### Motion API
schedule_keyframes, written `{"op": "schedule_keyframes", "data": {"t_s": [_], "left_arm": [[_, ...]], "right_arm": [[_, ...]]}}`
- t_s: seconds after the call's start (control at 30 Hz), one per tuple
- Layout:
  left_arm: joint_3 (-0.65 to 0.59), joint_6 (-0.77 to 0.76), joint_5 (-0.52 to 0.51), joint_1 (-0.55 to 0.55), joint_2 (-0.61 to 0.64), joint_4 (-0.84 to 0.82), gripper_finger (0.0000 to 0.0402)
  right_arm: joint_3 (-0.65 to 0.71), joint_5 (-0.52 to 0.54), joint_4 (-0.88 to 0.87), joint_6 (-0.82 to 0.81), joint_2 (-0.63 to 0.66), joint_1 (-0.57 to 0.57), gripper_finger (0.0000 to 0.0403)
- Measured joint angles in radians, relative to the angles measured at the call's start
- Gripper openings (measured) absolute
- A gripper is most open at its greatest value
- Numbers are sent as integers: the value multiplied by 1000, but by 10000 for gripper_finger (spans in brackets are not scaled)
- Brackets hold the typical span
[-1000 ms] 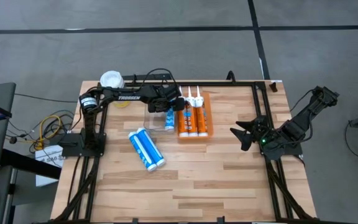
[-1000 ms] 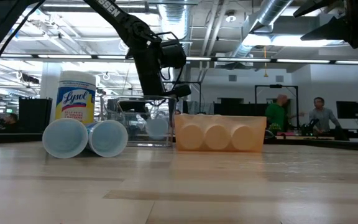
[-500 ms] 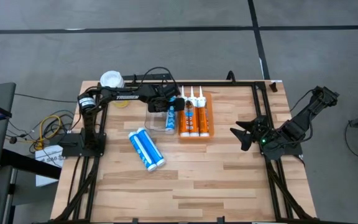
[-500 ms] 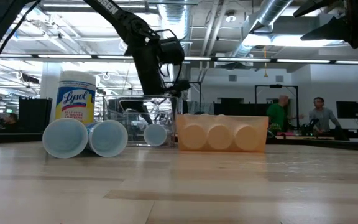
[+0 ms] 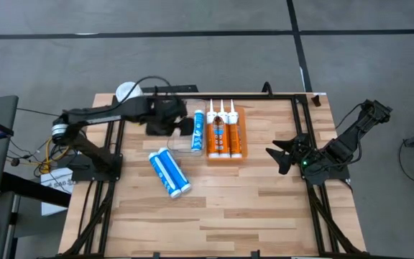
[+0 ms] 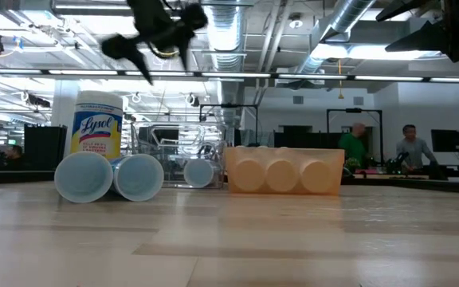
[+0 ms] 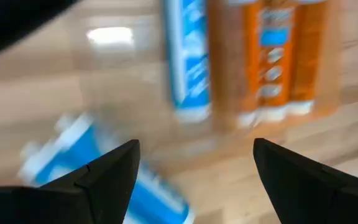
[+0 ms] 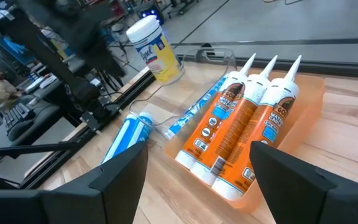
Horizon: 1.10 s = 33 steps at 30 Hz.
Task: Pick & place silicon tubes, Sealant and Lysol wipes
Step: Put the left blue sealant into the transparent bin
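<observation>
Three orange sealant tubes (image 5: 221,134) lie side by side in an orange tray (image 6: 285,170). Beside them, one blue silicone tube (image 5: 198,131) lies in a clear tray (image 6: 174,151). Two more blue tubes (image 5: 169,173) lie on the table nearer the front. The Lysol wipes canister (image 6: 96,123) stands upright at the far left corner. My left gripper (image 5: 169,126) (image 7: 196,144) hangs open and high above the table, left of the clear tray, holding nothing. My right gripper (image 5: 273,157) (image 8: 199,149) waits open at the table's right, also holding nothing.
A black frame rail (image 5: 264,96) runs along the table's far edge and down both sides. Cables (image 5: 56,147) lie off the table's left edge. Bare wood (image 5: 250,208) covers the near half. People stand far off in the room (image 6: 409,143).
My left gripper has let go of the blue tube, then risen and drawn back toward the table's left edge. The tube settled into the clear tray and stays lying there beside the orange tray.
</observation>
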<state>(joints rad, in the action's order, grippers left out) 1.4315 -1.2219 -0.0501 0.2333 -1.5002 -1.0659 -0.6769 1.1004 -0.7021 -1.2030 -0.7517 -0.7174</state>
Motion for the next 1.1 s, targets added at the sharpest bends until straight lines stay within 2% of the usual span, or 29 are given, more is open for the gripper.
{"op": "schedule_keyframes", "data": {"t_s": [0.2,0.4,0.63,0.73,0.97,1.1], "left_arm": [[-9,-351,-79,-222,-5,-236,307],[-85,-649,-112,-376,-38,-223,307],[-247,-893,-102,-461,-33,-135,307],[-316,-968,-89,-479,-33,-47,307],[-471,-1071,-68,-483,-34,188,307],[-507,-1127,-70,-483,-34,191,307]], "right_arm": [[0,0,0,0,0,0,276],[0,-1,0,1,0,0,276],[0,-10,0,2,0,-14,276],[0,-10,0,3,0,-29,276],[0,-10,0,7,0,-42,276],[0,-10,0,8,0,-42,276]]}}
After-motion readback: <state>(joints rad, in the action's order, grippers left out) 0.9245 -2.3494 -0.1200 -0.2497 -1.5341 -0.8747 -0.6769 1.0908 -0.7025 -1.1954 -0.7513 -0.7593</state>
